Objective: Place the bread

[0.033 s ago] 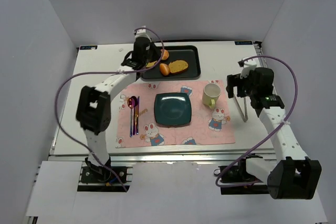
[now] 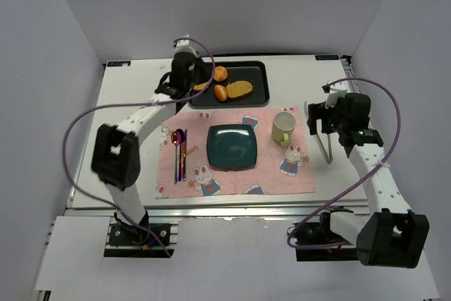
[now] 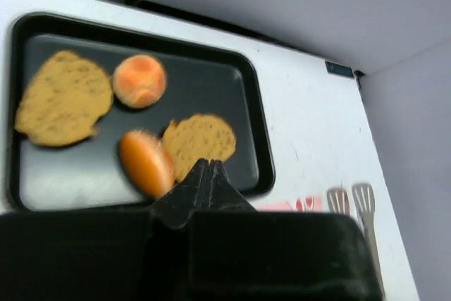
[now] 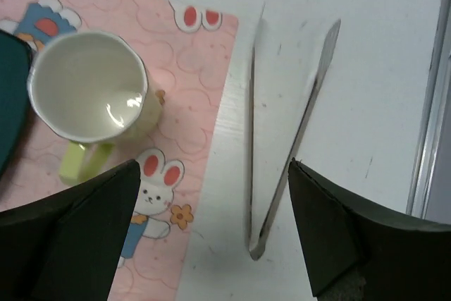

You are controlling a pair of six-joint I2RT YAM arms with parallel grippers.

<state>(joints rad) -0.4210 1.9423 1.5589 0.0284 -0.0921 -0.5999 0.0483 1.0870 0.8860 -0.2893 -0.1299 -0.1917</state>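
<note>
The bread (image 3: 63, 96), a flat roundish golden slice, lies at the left end of the black tray (image 3: 254, 125); from above it (image 2: 202, 85) shows only partly beside my left wrist. My left gripper (image 3: 206, 165) is shut with nothing in it. It hovers over the tray's left end, near the bread, its tips in line with the oval toast (image 3: 201, 139). From above, the left gripper (image 2: 192, 82) sits at the tray's left end. My right gripper (image 4: 215, 163) is open and empty above metal tongs (image 4: 251, 139), right of the mat.
Two orange rolls (image 3: 139, 81) (image 3: 146, 163) share the tray. A teal square plate (image 2: 231, 147) sits mid-placemat, with a pale mug (image 2: 284, 127) to its right and cutlery (image 2: 180, 149) to its left. The tongs (image 2: 325, 142) lie on bare table.
My left arm has swung a little left, wrist still at the tray's left end. The right arm has hardly moved.
</note>
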